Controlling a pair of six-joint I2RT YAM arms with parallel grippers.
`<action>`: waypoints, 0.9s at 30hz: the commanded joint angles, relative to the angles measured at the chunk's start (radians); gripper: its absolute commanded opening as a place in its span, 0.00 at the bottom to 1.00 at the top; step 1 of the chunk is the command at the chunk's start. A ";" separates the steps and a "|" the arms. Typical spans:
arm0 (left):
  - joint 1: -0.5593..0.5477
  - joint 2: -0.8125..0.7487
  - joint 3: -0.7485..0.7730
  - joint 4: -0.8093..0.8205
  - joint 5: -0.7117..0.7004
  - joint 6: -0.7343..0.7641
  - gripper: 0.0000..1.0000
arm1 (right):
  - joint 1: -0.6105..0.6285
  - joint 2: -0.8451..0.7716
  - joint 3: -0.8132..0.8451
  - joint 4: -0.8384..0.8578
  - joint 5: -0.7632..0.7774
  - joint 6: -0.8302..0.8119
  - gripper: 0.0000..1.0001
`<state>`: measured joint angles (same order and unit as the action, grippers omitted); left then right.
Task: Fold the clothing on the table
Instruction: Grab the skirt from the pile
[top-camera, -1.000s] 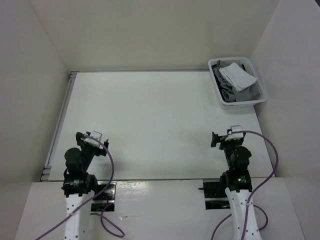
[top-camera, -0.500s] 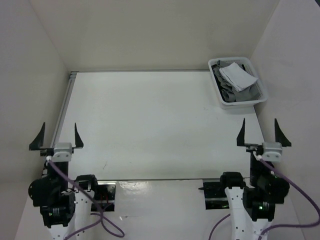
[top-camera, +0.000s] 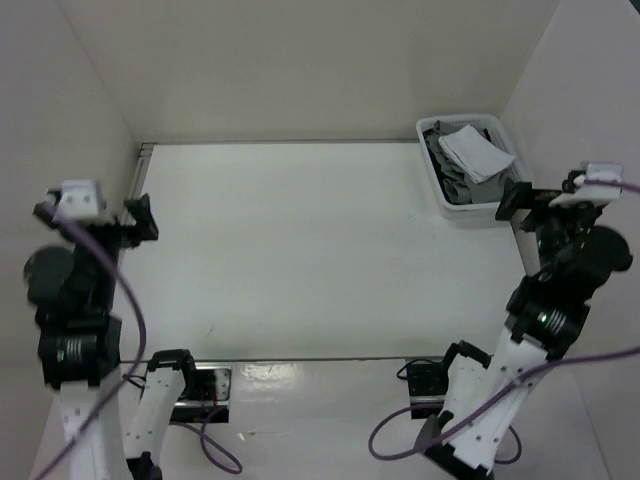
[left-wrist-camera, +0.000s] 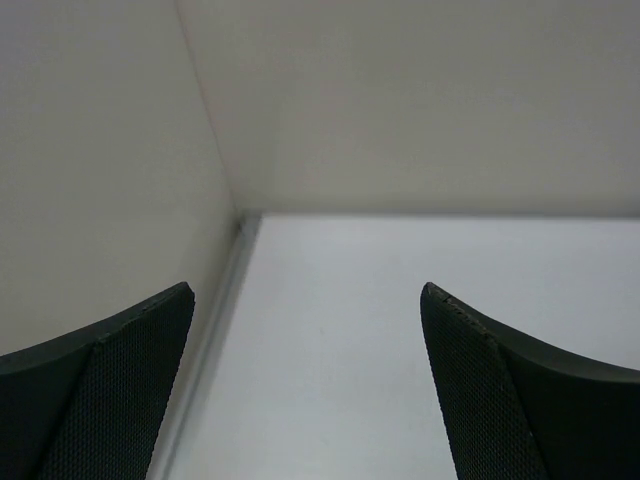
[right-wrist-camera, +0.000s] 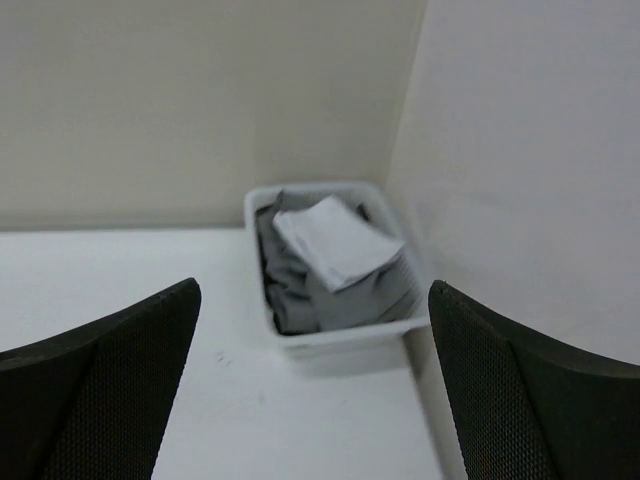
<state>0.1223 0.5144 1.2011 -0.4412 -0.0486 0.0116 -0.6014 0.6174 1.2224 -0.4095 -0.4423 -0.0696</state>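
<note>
The clothing (top-camera: 468, 160) is a heap of grey pieces with a folded white piece on top. It lies in a white basket (top-camera: 480, 208) at the table's (top-camera: 300, 250) back right corner. My right gripper (top-camera: 560, 195) hangs high, just in front of the basket, open and holding nothing. Its wrist view shows the clothing (right-wrist-camera: 330, 262) ahead, between the open fingers of the right gripper (right-wrist-camera: 313, 287). My left gripper (top-camera: 95, 215) is raised over the table's left edge, open and holding nothing. In the left wrist view the left gripper (left-wrist-camera: 306, 290) frames bare table (left-wrist-camera: 400, 300).
A metal rail (top-camera: 125, 230) runs along the table's left edge, and it is also in the left wrist view as the rail (left-wrist-camera: 215, 330). Beige walls close in the left, back and right sides. The basket (right-wrist-camera: 340, 340) stands tight against the right wall.
Both arms have risen from a low, folded pose at the near edge and swung outward and forward. The right gripper now faces the basket. Both stayed open.
</note>
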 joint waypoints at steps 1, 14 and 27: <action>0.005 0.264 -0.008 -0.178 0.003 -0.126 1.00 | -0.028 0.221 0.046 -0.078 -0.197 0.103 0.99; -0.004 0.662 -0.103 0.088 0.209 -0.128 1.00 | 0.469 0.616 -0.040 0.119 0.396 0.001 0.99; -0.056 0.960 0.061 0.013 0.116 -0.108 1.00 | 0.551 0.956 0.141 0.186 0.519 0.004 0.99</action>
<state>0.0719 1.4872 1.2121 -0.4522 0.0647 -0.1047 -0.0532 1.5490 1.2713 -0.2913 0.0040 -0.0540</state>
